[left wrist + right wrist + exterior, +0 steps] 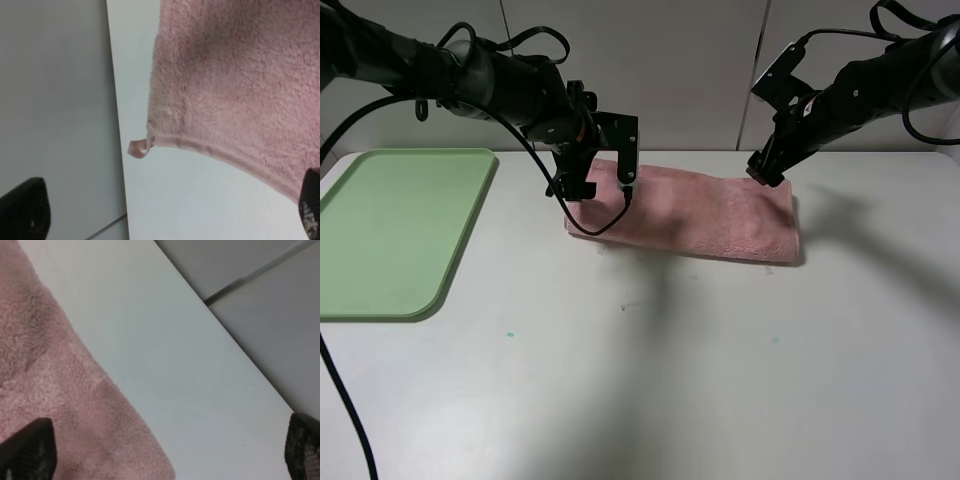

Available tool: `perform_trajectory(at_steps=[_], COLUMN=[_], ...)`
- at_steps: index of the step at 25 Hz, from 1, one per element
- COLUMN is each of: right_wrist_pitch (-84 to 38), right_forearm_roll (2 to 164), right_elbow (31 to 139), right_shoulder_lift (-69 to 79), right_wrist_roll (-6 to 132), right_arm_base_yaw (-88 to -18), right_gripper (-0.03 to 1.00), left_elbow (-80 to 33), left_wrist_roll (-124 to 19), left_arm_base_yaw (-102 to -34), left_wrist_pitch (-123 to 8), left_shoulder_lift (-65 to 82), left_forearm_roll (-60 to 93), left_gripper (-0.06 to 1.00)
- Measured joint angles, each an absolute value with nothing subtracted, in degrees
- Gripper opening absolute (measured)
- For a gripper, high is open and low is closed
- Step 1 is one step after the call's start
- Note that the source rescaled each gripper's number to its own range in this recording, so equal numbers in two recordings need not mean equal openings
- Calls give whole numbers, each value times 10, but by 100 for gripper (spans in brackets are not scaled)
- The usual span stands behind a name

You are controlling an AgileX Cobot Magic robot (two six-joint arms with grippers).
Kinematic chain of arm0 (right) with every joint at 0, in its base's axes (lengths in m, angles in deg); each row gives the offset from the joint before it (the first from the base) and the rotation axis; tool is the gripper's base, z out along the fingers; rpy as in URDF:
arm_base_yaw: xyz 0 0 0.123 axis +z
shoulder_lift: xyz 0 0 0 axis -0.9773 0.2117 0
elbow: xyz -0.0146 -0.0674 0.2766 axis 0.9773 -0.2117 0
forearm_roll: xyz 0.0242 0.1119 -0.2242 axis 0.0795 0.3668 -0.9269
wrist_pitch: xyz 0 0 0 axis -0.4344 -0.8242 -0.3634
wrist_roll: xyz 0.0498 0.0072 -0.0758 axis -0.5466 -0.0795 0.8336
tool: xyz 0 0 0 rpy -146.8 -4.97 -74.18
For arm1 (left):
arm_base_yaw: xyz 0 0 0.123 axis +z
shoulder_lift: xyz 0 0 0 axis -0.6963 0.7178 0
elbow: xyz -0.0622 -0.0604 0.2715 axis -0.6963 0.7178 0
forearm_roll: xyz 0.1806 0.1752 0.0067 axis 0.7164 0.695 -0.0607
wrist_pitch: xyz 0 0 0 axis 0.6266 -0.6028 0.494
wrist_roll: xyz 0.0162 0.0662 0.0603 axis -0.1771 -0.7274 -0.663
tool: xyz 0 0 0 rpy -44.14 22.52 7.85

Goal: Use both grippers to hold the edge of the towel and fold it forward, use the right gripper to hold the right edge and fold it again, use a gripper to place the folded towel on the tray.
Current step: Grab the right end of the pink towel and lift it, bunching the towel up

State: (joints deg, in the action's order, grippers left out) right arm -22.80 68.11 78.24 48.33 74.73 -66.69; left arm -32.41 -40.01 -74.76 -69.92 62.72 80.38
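High up: shows pink fluffy terry-cloth towel point(705, 215) folded into a band on white table point(650, 380), long axis left-right, well apart from light green flat plastic tray point(400, 230). Shows left black jawed gripper point(603, 188) spread over left end, right black jawed gripper point(769, 172) released above right end. Left wrist: shows stitched hem point(210, 148), corner loop point(136, 149), parted fingertips point(25, 212). Right wrist: shows towel corner, parted fingertips point(27, 452), nothing gripped.
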Motion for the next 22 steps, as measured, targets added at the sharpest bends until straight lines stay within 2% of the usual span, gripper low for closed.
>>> perform_trajectory(at_steps=[22], right_wrist_pitch=[-227], right_forearm_roll=[684], right_elbow=[782], right_shoulder_lift=[483], right_wrist_roll=[747], right_arm_base_yaw=[-667], right_gripper=[100], left_elbow=[-324], left_wrist_roll=[-400], left_arm_base_yaw=[-748], left_wrist_pitch=[-661], left_shoulder_lift=[627], left_forearm_roll=[804], left_gripper=[100])
